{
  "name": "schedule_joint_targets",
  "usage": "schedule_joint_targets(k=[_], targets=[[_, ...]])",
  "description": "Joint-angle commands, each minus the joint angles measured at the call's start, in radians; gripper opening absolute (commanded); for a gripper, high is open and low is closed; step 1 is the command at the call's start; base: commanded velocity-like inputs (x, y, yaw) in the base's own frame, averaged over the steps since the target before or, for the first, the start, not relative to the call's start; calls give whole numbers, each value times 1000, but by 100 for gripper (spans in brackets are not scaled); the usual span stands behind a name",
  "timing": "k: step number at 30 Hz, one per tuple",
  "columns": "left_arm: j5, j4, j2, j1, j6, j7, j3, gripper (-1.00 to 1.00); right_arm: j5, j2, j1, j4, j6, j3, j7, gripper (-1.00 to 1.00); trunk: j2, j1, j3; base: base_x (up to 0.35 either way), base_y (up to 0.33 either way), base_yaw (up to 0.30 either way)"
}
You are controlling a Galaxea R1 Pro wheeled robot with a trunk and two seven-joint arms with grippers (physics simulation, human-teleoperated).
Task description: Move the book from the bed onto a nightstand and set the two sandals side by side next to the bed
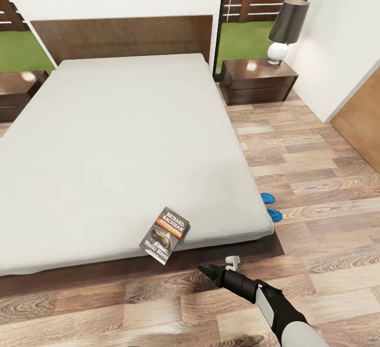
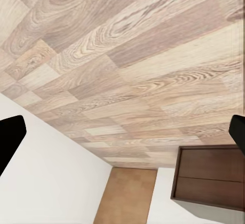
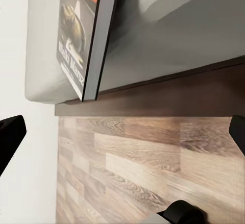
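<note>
You are at the foot of the bed (image 1: 121, 141). The book (image 1: 164, 234) lies at the foot edge of the mattress, near the bed's right foot corner. It sticks out a little over that edge. Its cover faces up and it sits turned at a slant.

Your right gripper (image 1: 208, 271) is low over the floor (image 1: 327, 178), just below the book and close to the bed's dark wood frame. Its fingers are wide apart and hold nothing. In the right wrist view the book (image 3: 84, 35) hangs over the grey mattress edge just ahead, and one dark fingertip (image 3: 10, 137) shows at each side of the picture.

The two blue sandals (image 1: 271, 205) lie on the floor by the right side of the bed, near its foot corner. They poke out from under the mattress edge, one just beside the other.

A nightstand (image 1: 258, 80) stands at the head corner on the right side, with a lamp (image 1: 285, 28) on its top. Another nightstand (image 1: 16, 94) stands at the left head corner.

Your left gripper (image 2: 122, 137) has its fingers wide apart too, and it holds nothing. It looks at the wood floor, a white wall, a brown door (image 2: 125, 196) and a dark wooden cabinet (image 2: 209, 178).
</note>
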Motion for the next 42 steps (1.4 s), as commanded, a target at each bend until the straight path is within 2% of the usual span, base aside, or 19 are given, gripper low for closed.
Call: schedule_joint_targets(k=[1, 5, 15, 31, 39, 42], targets=[[-3, -2, -1, 1, 1, 6, -5, 100, 0, 1, 0, -1, 10, -7, 12, 100, 0, 0, 0, 0, 0, 0], [-4, -1, -4, 1, 4, 7, -5, 100, 1, -1, -1, -1, 9, -6, 49, 100, 0, 0, 0, 0, 0, 0], [-3, 44, -8, 1, 14, 8, -3, 100, 2, -3, -5, -2, 5, -6, 82, 100, 0, 0, 0, 0, 0, 0], [-3, 55, -9, 2, 59, 9, -3, 100, 1, -5, -7, -2, 1, -6, 87, 100, -112, 61, -51, 0, 0, 0], [-3, 55, -9, 2, 61, 9, -3, 100, -1, -3, -14, -2, 1, -7, 96, 100, -112, 61, -51, 0, 0, 0], [-3, 55, -9, 2, 62, 9, -3, 100, -1, -1, -18, -2, 1, -7, 106, 100, -133, 73, -60, 0, 0, 0]])
